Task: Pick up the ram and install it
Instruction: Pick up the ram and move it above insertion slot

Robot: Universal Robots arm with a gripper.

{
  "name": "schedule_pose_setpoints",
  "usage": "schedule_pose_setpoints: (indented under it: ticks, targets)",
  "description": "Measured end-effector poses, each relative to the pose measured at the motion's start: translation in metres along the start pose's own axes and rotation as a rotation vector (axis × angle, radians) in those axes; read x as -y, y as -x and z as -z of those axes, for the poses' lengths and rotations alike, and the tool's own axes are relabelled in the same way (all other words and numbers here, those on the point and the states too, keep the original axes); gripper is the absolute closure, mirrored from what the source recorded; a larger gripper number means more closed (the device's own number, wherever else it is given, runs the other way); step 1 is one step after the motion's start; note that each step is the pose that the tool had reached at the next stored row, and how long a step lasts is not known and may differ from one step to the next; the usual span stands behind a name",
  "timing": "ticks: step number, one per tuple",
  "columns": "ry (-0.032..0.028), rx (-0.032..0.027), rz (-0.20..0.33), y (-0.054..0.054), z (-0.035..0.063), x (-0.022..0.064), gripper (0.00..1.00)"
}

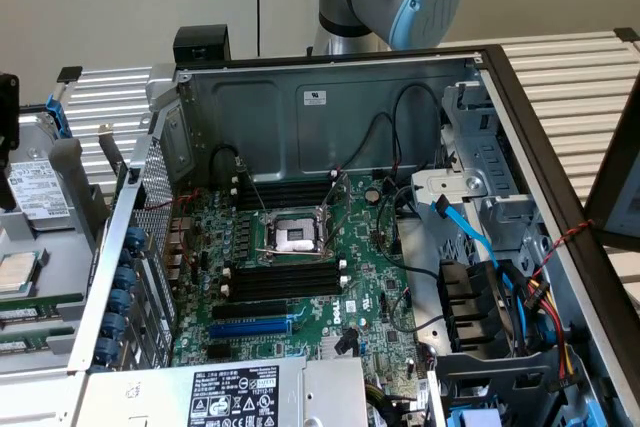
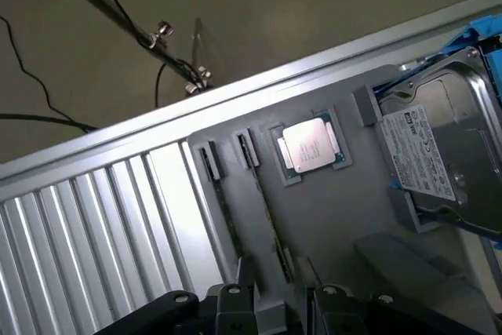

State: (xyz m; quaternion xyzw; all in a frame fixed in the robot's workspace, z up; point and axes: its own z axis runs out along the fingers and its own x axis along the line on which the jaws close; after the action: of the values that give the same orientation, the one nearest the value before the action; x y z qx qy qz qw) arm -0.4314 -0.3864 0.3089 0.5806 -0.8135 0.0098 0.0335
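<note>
Fingers (image 2: pixel 235 300) released and spread apart, holding nothing. The gripper (image 2: pixel 274 294) hangs over the grey tray (image 2: pixel 337 217). We see the ram (image 2: pixel 268 209) standing on edge in a tray groove, just ahead of the fingertips; we cannot tell whether they touch it. A second stick (image 2: pixel 225 209) stands beside it. A processor (image 2: pixel 310 145) and a hard drive (image 2: pixel 439 147) sit in the same tray. In the exterior view the tray lies at the far left of the frame, outside the open case (image 1: pixel 330 107). The black slots (image 1: pixel 285 277) on the motherboard (image 1: pixel 370 277), centre of frame, stand empty.
</note>
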Motion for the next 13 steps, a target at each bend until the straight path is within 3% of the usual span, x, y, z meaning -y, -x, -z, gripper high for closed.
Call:
schedule_pose_setpoints:
  ticks: [7,13]
  targets:
    - [0.0026,-0.0018,0.019,-0.003,-0.0057,-0.0029,0.65]
    - [0.0014,-0.0019,0.034,-0.006,-0.0172,-0.0131,0.65]
